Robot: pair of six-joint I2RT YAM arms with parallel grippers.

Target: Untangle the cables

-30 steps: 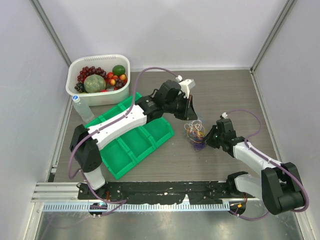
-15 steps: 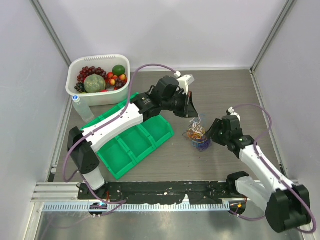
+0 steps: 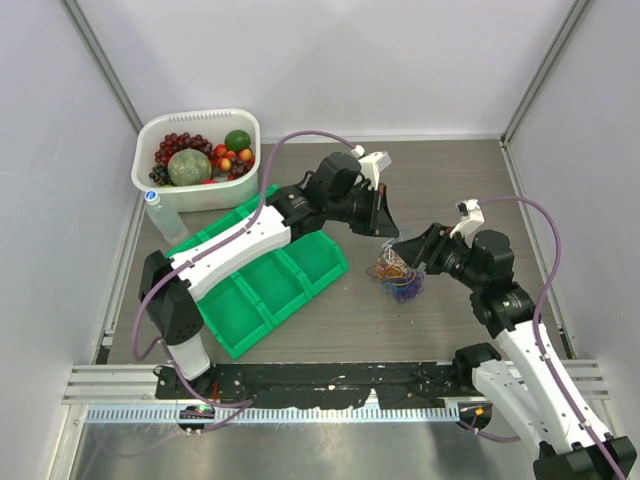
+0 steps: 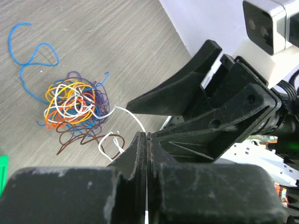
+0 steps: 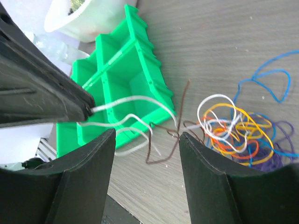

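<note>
The cables (image 3: 397, 275) lie in a small tangle of orange, yellow, white, blue and purple loops on the table between the two arms. The same tangle (image 4: 74, 102) shows in the left wrist view, with a brown cable (image 4: 79, 137) trailing from it. My left gripper (image 3: 385, 222) is shut on a white cable (image 5: 135, 100) that runs slack and curved from the tangle (image 5: 238, 130) up to its tips. Just right of the heap my right gripper (image 3: 412, 245) stands open, its jaws (image 5: 145, 140) wide apart above the white and brown strands and holding nothing.
A loose blue cable (image 5: 268, 79) curls beyond the tangle. A green compartment tray (image 3: 255, 300) lies left of it, under the left arm. At the back left stand a white tub (image 3: 250, 125) of fruit and a clear bottle (image 3: 160, 215).
My right gripper has opened, let go at the tangle and drawn back up. The left gripper stays shut on the white cable, barely moved.
</note>
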